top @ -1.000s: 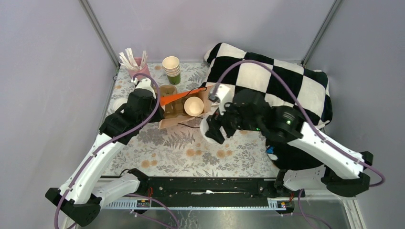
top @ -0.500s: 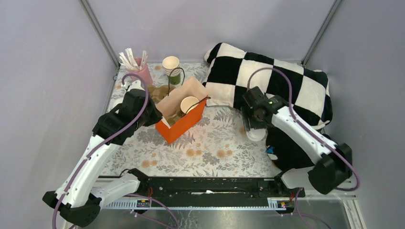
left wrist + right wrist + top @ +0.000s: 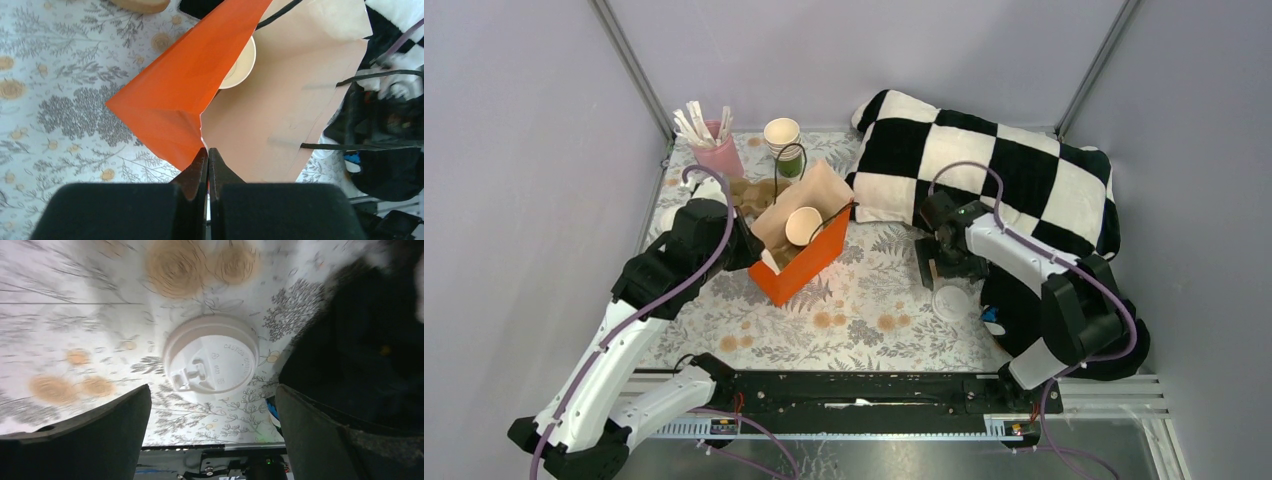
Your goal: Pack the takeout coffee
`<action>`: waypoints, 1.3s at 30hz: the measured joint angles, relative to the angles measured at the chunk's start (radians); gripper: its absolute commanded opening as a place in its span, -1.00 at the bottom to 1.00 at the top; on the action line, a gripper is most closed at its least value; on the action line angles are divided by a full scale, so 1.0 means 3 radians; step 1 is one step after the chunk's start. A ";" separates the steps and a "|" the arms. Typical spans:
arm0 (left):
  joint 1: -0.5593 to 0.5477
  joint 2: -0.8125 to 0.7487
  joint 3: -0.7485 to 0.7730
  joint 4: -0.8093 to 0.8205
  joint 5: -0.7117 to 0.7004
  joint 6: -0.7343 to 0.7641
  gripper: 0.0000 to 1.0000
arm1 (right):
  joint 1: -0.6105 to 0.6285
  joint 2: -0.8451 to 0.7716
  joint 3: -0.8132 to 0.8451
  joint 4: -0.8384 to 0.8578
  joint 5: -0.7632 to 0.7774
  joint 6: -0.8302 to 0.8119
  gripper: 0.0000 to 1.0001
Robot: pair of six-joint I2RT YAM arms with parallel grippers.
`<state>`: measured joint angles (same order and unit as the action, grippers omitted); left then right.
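An orange paper bag stands open at the table's left centre; in the left wrist view its orange side and tan inside show. A lidless cream-rimmed cup stands inside it. The lidded takeout coffee is out of view. My left gripper is shut on the bag's near top edge. A loose white lid lies flat on the cloth. My right gripper hovers open just over the lid, touching nothing.
At the back left are a pink cup of sticks and a stack of lidless cups. A brown cardboard carrier lies behind the bag. A black-and-white checkered cushion fills the back right, with dark fabric beside the lid.
The bag turned so its orange side faces the front, my left gripper still holding it. My right arm swung right, set the white lid on the cloth and opened wide.
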<state>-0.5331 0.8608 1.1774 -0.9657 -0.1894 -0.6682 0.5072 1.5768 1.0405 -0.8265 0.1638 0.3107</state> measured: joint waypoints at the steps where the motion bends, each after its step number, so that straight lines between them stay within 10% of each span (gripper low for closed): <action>1: 0.0000 0.0010 0.0000 0.0052 0.0020 0.0090 -1.00 | 0.0000 -0.0028 0.0151 -0.0100 -0.0003 -0.0010 0.99; 15: 0.0000 0.0010 -0.0177 0.0340 0.0053 0.0763 -1.00 | 0.0729 0.0111 0.3104 0.0256 -0.1170 -0.1010 0.06; 39: 0.0000 0.0065 -0.0174 0.0406 -0.0010 0.0818 -1.00 | 0.1212 0.1132 0.2875 0.0835 -0.0108 -0.1383 -0.09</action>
<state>-0.5331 0.8803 1.1252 -0.8440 -0.1925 -0.4229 0.8707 1.9163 1.9030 -0.5758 0.1314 -0.1043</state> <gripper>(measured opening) 0.005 0.427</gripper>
